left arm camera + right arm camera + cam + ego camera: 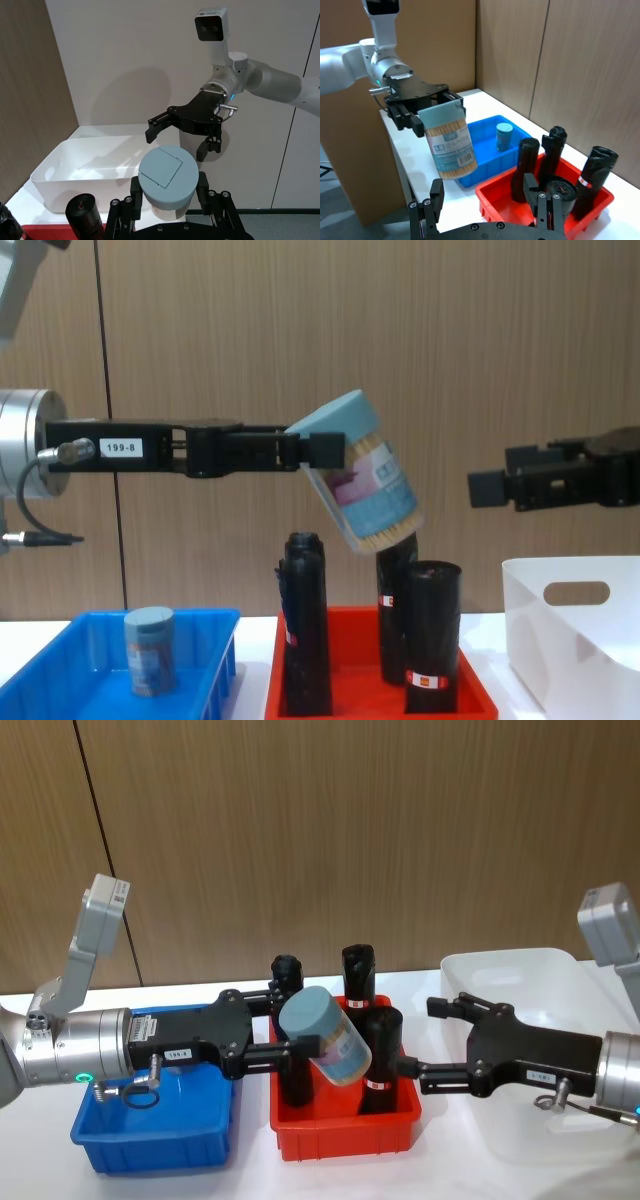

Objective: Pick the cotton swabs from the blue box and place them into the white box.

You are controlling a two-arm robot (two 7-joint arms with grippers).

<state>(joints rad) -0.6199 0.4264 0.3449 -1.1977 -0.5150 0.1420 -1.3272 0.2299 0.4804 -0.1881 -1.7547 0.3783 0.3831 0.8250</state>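
The tub between the matt fingers is clear glossy plastic with a matt lid. The blue box and red tray are smooth plastic.

- white box: right side cut off by the head and chest views' edges.
- blue box: back half hidden under the left arm in the head view.
- cotton swabs tub: label print too small to read.

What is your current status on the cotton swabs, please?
Left gripper shut on one cotton swab tub, tilted, above red tray. Right gripper open, facing it near white box. Second tub upright in blue box. Black rolls stand below held tub.
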